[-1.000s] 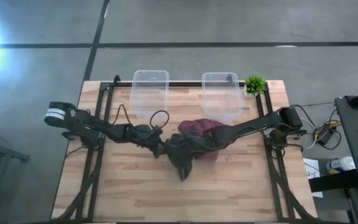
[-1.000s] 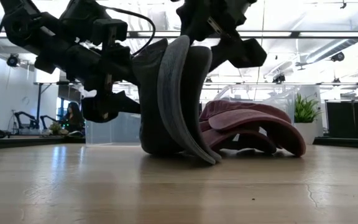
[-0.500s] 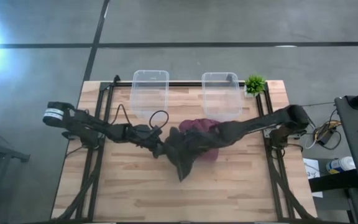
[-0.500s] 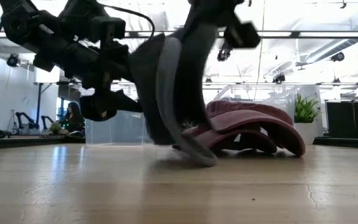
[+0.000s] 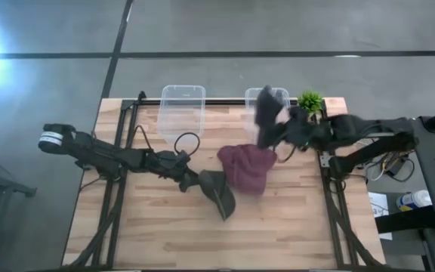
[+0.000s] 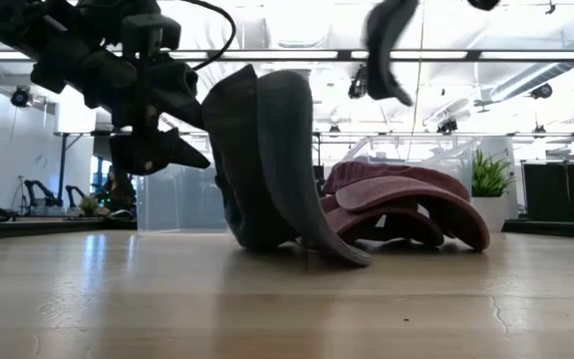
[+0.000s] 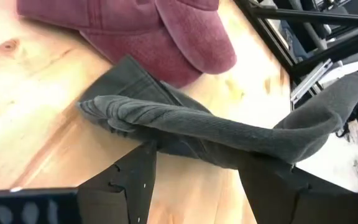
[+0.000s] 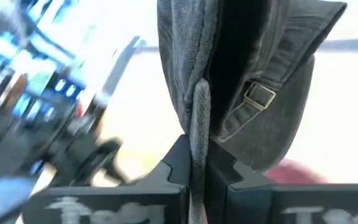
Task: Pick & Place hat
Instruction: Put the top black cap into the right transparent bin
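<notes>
Two dark grey hats and two maroon hats, one on the other, show. One grey hat [image 6: 267, 165] stands on edge at mid-table, its brim tip on the wood, leaning against the maroon hats [image 5: 248, 168], which lie flat. My left gripper [image 6: 172, 118] is open at this hat's left side; in the left wrist view the hat [image 7: 216, 127] lies across just past the fingertips. The other grey hat [image 5: 266, 112] is high over the right clear bin [image 5: 254, 130], with my right gripper [image 8: 196, 155] shut on it. My left gripper: I cannot tell whether its fingertips [image 7: 143, 155] touch the standing grey hat's edge. My right gripper pinches a bunched fold of the grey hat's cloth [image 8: 194, 118] between its two fingers. The hat is lifted clear of the table, its strap buckle [image 8: 260, 94] showing beside the fold.
A second clear bin [image 5: 181, 113] stands at the far edge left of the first. A small green plant [image 5: 310, 102] sits at the far right corner. Bare wood lies along the near half of the table [image 5: 225, 242].
My right gripper has shut on one grey hat, lifted it off the pile and carried it up and toward the far right, over the right bin. The other grey hat has stayed standing on the table. My left arm has drawn back a little toward the left edge.
</notes>
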